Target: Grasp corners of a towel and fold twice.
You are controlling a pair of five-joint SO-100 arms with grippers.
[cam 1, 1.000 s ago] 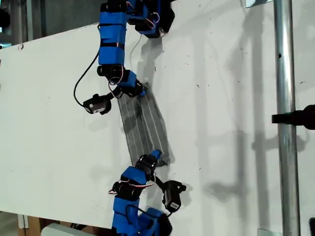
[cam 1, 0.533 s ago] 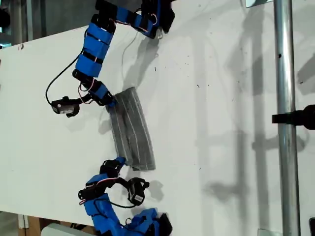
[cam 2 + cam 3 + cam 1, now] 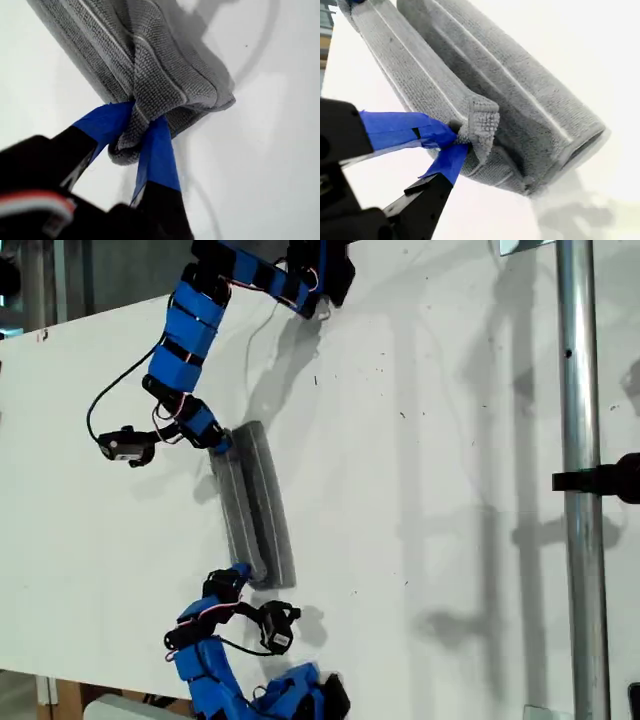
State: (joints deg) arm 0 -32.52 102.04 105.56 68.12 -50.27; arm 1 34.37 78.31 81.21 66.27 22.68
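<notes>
Toward the exterior view's left, two blue arms reach in from the top and bottom edges, and the towel [image 3: 250,505] lies between them on the white tabletop [image 3: 450,440] — a narrow, folded grey band with pale stripes running along its length, one end at each arm's jaws. The wrist views do not settle which arm is which in that view. My first gripper [image 3: 137,127] has its blue-taped jaws closed tight on a bunched grey corner at one end of the towel, the fabric puckered between them. My second gripper [image 3: 457,137] is likewise pinched onto a small flap of cloth at an end of the towel — the doubled layers curl over just beside it. Well apart, at the exterior view's right, a metal pole [image 3: 580,490] runs top to bottom.
</notes>
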